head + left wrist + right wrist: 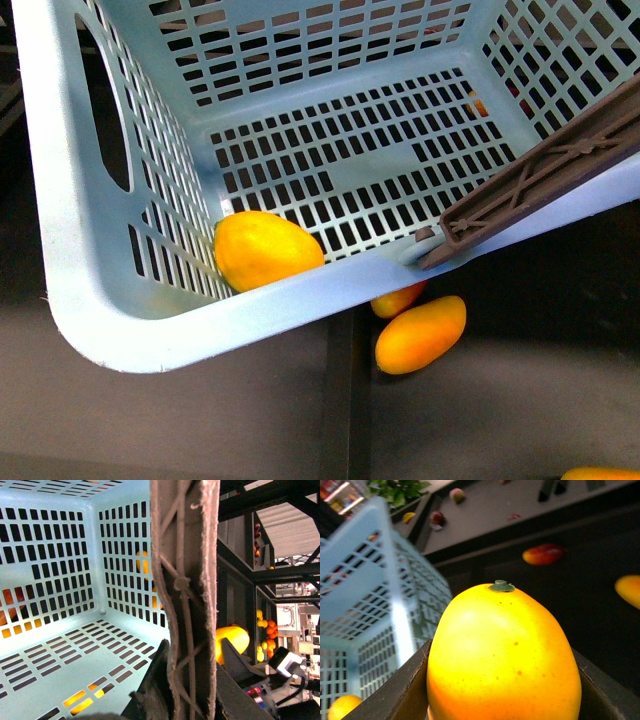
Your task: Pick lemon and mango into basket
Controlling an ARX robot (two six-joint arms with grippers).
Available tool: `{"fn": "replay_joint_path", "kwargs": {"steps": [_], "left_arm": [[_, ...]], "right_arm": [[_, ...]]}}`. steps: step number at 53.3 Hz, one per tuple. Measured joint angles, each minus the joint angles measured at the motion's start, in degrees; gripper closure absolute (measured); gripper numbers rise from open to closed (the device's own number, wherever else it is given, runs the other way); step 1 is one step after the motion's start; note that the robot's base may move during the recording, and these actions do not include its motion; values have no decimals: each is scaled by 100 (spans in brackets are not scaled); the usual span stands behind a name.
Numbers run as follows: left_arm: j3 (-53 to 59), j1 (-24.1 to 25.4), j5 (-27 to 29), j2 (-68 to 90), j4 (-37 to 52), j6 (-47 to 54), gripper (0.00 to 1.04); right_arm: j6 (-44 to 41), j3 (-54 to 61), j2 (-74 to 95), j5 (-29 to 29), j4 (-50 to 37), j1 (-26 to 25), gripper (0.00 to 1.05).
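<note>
The aqua basket (pixel 200 330) fills the front view, raised and tilted. A plump yellow oval fruit, the lemon (pixel 265 248) by its look, lies on the basket's slotted floor against the near wall. It also shows in the right wrist view (pixel 342 707). My left gripper (pixel 195 672) is shut on the brown ribbed basket handle (pixel 185 580), which also shows in the front view (pixel 545 180). My right gripper (pixel 502 690) is shut on a yellow-orange mango (pixel 502 650) with a green stem cap, beside the basket wall (pixel 385 580) and outside it. Neither gripper shows in the front view.
Loose mangoes (pixel 420 333) (pixel 398 299) lie on the dark table under the basket's near rim, with another at the bottom right (pixel 600 473). The right wrist view shows a red-orange fruit (pixel 543 554) and a yellow one (pixel 629 590). Dark shelving with fruit (pixel 270 630) stands beyond the handle.
</note>
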State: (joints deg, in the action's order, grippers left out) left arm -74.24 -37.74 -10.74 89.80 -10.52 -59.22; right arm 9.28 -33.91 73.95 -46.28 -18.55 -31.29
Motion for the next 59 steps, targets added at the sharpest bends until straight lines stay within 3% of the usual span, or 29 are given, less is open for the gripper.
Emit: {"fn": "replay_joint_path", "kwargs": {"steps": [14, 22, 31, 44, 54, 59], "left_arm": [[0, 0, 0, 0, 0, 0, 98], [0, 0, 2, 0, 0, 0, 98], [0, 0, 2, 0, 0, 0, 98], [0, 0, 11, 0, 0, 2, 98], [0, 0, 2, 0, 0, -2, 98], [4, 0, 4, 4, -2, 35, 98]], "right_arm": [[837, 72, -1209, 568, -501, 1561, 42], [968, -83, -1045, 1491, -907, 2682, 42], [601, -328, -323, 2511, -1255, 3460, 42], [470, -542, 334, 3040, -1440, 4039, 42], [420, -549, 284, 3211, -1331, 4030, 9], [420, -476, 4, 3091, -1082, 3836, 9]]}}
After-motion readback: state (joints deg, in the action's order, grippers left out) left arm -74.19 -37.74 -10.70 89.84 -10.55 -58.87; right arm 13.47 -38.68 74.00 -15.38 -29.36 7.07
